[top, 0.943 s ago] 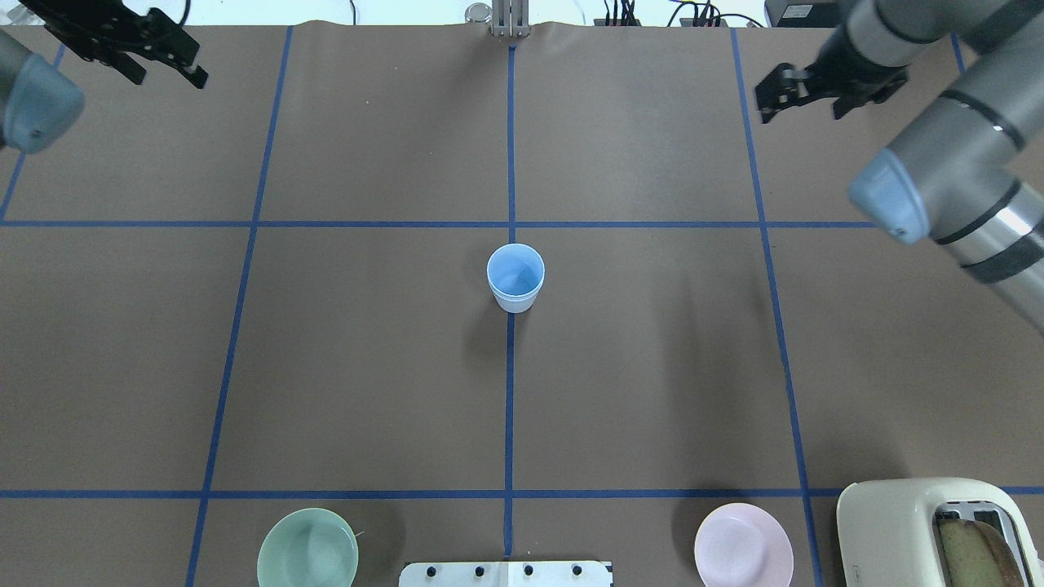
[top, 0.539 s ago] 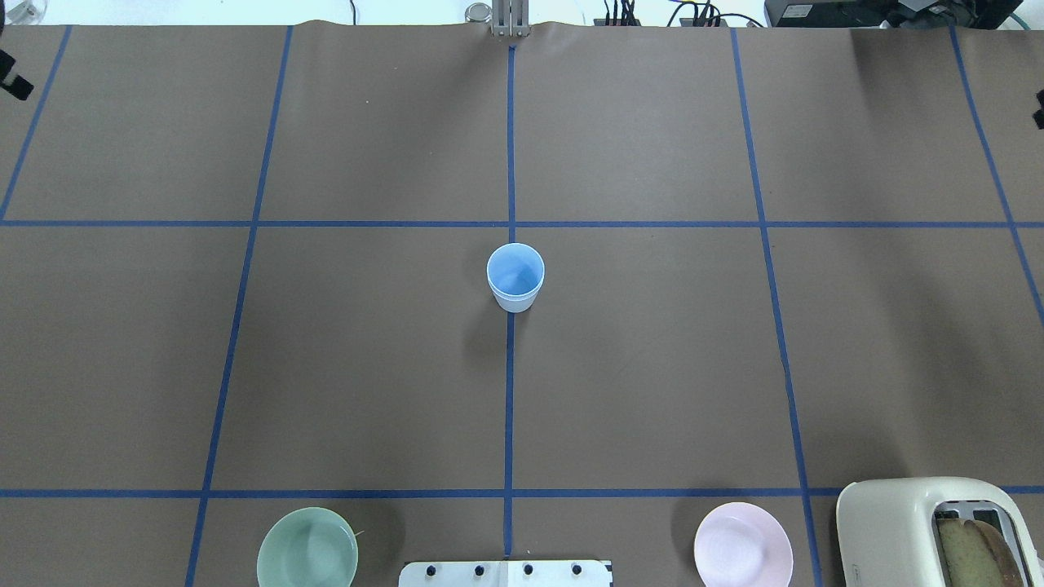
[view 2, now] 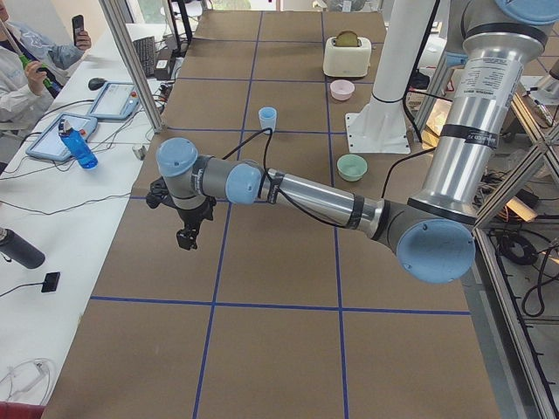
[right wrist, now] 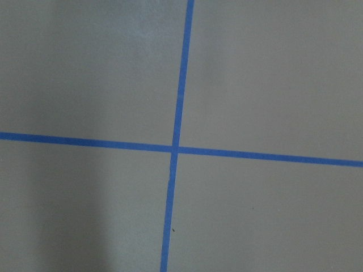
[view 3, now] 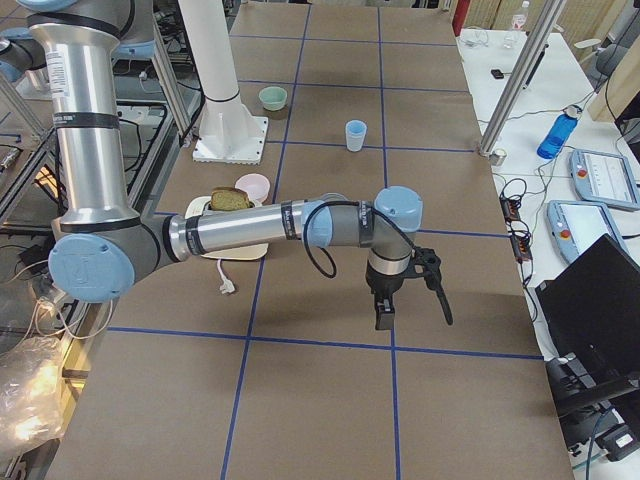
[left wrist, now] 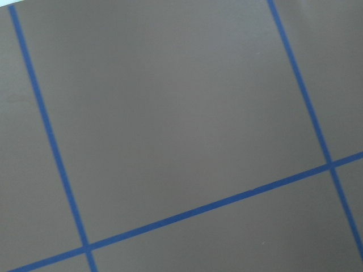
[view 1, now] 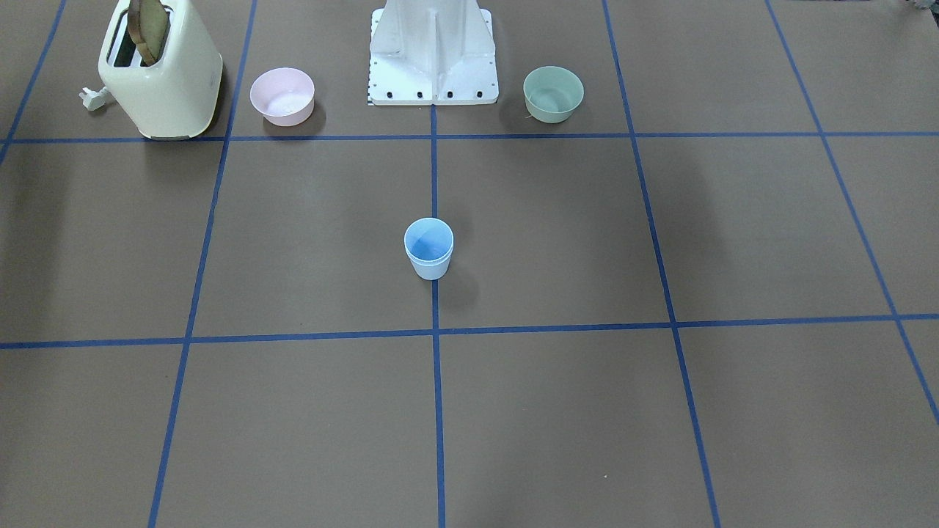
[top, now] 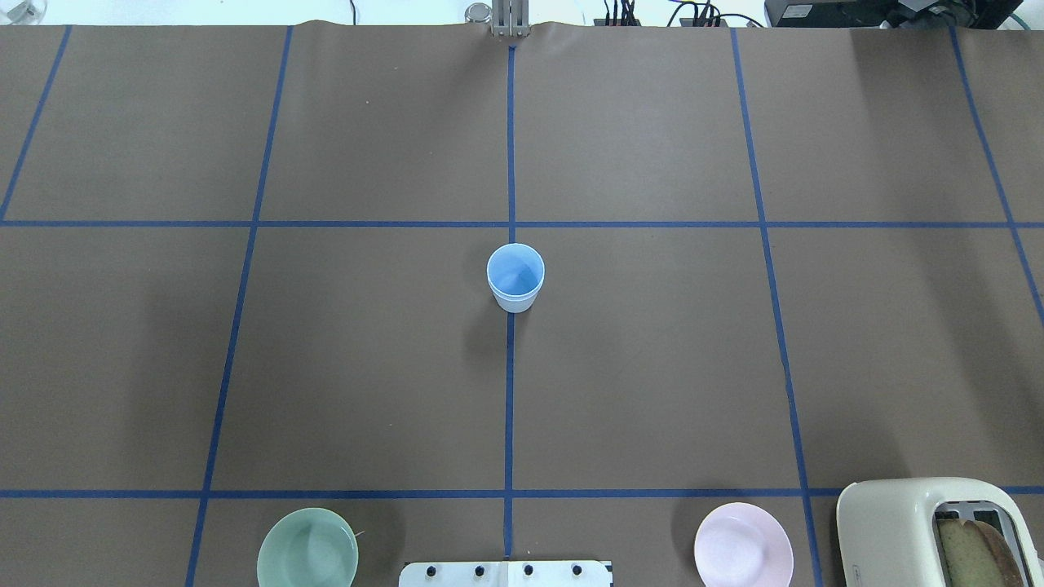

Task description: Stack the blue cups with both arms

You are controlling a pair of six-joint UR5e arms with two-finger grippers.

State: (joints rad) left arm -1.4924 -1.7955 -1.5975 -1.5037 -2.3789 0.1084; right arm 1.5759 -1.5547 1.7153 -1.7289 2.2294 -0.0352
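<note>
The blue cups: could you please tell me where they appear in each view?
Front-facing: blue cups at centre, on the middle tape line.
Overhead: centre, same line.
Exterior left: upper middle.
Exterior right: upper middle.
Left wrist: not in it.
Right wrist: not in it.
Shared landmark: mint-green bowl, in all four exterior views.

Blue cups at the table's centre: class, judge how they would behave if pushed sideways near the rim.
The blue cups look like thin plastic, so probably light and easily slid. Their base is narrower than the rim, so a high push may tip them. Nested, they would likely move together.
</note>
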